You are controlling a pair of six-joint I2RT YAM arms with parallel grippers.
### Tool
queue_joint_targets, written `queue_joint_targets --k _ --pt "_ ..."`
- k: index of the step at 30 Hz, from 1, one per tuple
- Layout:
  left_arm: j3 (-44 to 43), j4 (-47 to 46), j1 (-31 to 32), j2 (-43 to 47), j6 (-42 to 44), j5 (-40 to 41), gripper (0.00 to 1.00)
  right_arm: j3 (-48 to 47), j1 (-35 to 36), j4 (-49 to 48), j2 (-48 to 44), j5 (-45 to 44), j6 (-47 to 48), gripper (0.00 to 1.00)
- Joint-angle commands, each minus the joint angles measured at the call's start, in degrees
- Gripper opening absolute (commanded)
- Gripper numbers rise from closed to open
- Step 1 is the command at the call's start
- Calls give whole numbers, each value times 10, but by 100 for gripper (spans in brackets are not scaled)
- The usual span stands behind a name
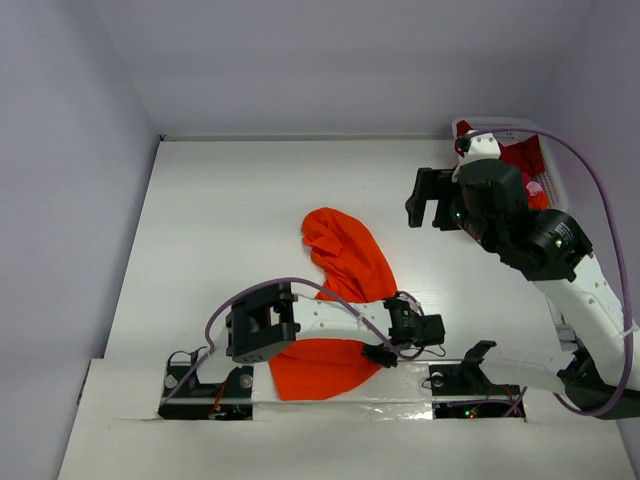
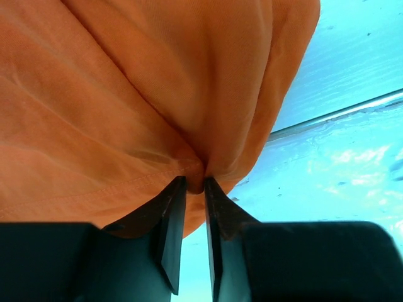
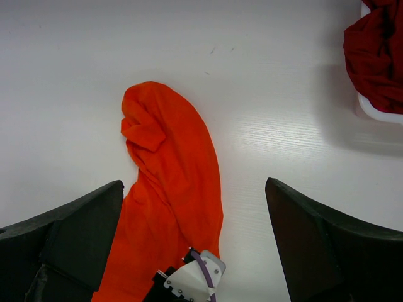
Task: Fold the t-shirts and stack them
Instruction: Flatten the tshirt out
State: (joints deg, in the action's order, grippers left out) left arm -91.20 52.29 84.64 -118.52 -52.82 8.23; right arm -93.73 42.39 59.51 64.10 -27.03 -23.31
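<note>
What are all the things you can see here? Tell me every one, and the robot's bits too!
orange t-shirt: one, bright orange, crumpled in the middle of the table, reaching its near edge
dark red t-shirt: one, dark red, bunched in the basket
basket: one, white, far right corner of the table
table: one, white
purple cables: two, one looping along each arm
left gripper: one, black, pinching the orange t-shirt's hem by the near edge
right gripper: one, black, open, raised beside the basket
</note>
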Motion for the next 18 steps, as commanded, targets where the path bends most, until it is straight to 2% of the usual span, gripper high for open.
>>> queue_joint_targets --k 1,10,18 --pt "-7 25 -1 7 -4 14 15 1 1 -28 -12 -3 8 100" --pt "-32 53 -1 8 -6 33 9 2 1 -29 -10 0 7 100" --pt "-66 80 -6 10 -9 48 9 3 1 -32 -10 1 8 100"
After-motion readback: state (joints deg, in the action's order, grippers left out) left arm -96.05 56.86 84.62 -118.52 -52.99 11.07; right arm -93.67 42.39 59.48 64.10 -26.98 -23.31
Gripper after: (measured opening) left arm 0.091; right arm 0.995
